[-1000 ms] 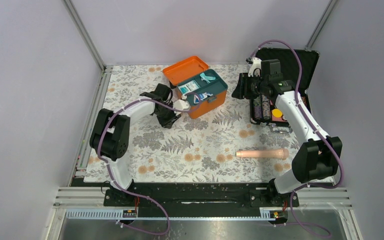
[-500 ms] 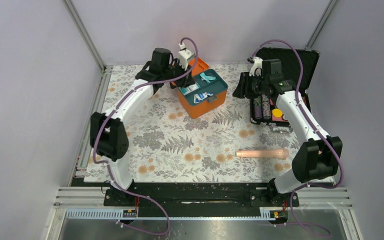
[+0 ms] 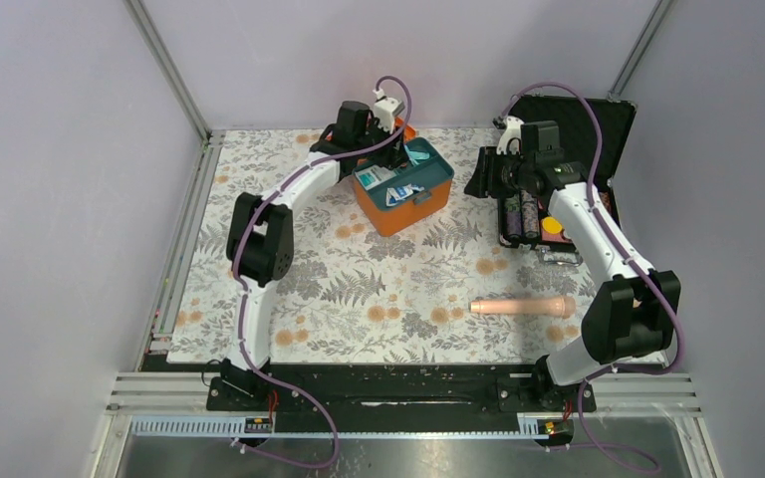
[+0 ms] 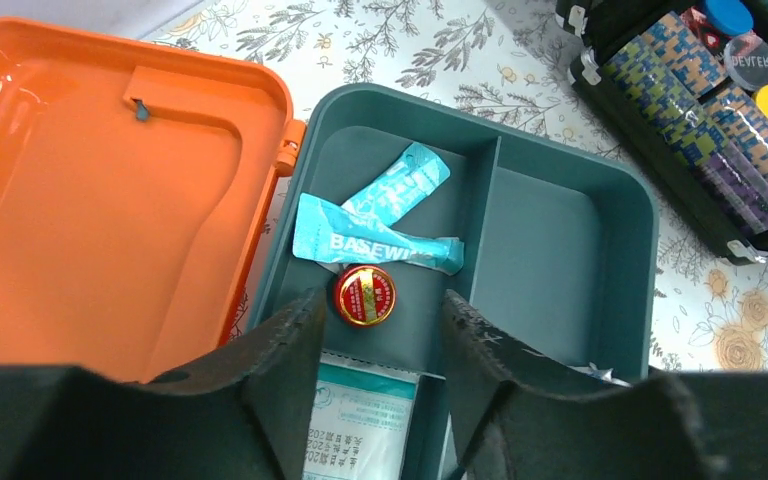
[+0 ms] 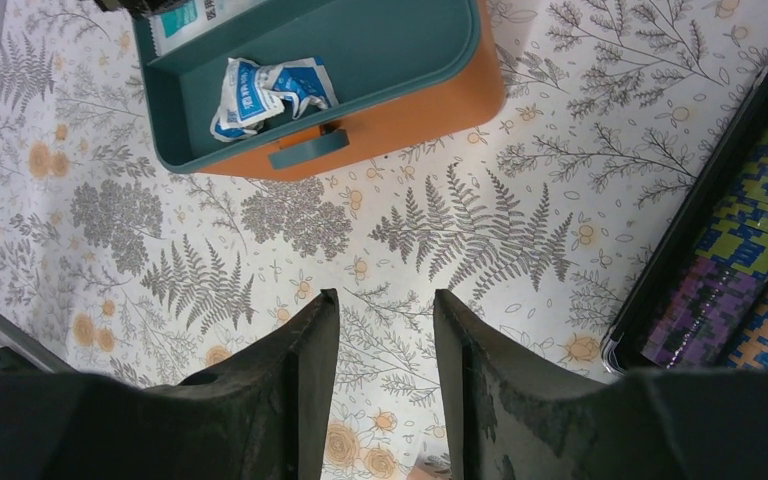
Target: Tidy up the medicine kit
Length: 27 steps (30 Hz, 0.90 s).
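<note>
Left tool [image 4: 382, 310] apart, empty | right tool [image 5: 382, 305] apart | tray [image 4: 550, 240]: sachets [image 4: 375, 245], red tin [image 4: 365, 296]

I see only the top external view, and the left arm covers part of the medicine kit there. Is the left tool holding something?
Observer: No. In the left wrist view the left tool is open and empty, above the teal tray.
Operator: What shows between its fingers?
Observer: A small round red tin, lying beside two teal sachets in the same compartment.
Operator: And the right tool?
Observer: The right tool is open and empty, over the patterned cloth just outside the orange box.
</note>
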Motion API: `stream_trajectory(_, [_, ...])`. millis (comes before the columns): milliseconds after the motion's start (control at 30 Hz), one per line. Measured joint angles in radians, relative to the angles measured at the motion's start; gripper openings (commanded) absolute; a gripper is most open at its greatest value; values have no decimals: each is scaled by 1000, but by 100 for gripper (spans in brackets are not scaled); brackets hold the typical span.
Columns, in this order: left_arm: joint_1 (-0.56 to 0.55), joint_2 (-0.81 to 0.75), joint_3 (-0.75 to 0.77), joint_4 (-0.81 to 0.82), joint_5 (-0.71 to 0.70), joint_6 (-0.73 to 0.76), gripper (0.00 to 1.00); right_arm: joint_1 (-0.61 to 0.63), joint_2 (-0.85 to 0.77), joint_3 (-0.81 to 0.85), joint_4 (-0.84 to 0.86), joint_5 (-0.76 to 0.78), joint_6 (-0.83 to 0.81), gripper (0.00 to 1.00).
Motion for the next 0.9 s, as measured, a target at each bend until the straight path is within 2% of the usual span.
stream_trajectory(233, [-1,-24,21,13,-39,-14,53,-2,9,-16,2,13,0,47])
stream_trajectory(333, [10,-86,-35,24,-44,-33,59,-3,27,-16,9,12,0,49])
stream_trajectory(533, [47,-263,-183,10,-120,-105,68,-4,101,-12,26,-21,-1,62])
stream_trajectory(767, [196,-347,-267,-19,-175,-378,77,-4,230,63,35,-87,17,71])
stream_trajectory(867, [261,-329,-304,-19,-171,-488,81,-4,261,93,17,-122,13,81])
stream_trajectory(900, [276,-317,-310,-18,-166,-512,81,-4,267,106,3,-137,10,94])
